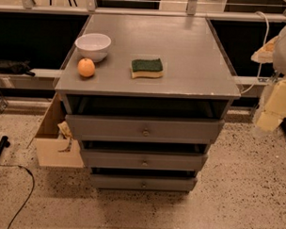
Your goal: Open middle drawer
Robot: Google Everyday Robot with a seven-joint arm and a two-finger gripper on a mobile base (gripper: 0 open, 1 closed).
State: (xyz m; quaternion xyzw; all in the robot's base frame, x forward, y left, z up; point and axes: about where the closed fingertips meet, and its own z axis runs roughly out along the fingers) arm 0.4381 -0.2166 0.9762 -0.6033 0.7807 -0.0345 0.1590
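A grey cabinet (149, 83) stands in the centre with three drawers stacked in its front. The middle drawer (113, 159) is a wide, shallow grey front with a small round metal knob (144, 162) at its centre. It sits below the taller top drawer (105, 128) and above the narrower bottom drawer (117, 182). A dark gap shows above each front. My gripper (274, 104) is a blurred pale shape at the right edge, beside the cabinet's top right corner. It is well away from the knob and touches no drawer.
On the cabinet top are a white bowl (93, 45), an orange (86, 67) and a green-and-yellow sponge (147, 68). An open cardboard box (54, 148) stands against the cabinet's left side. A black cable (18, 204) lies on the speckled floor at left. Rails run behind.
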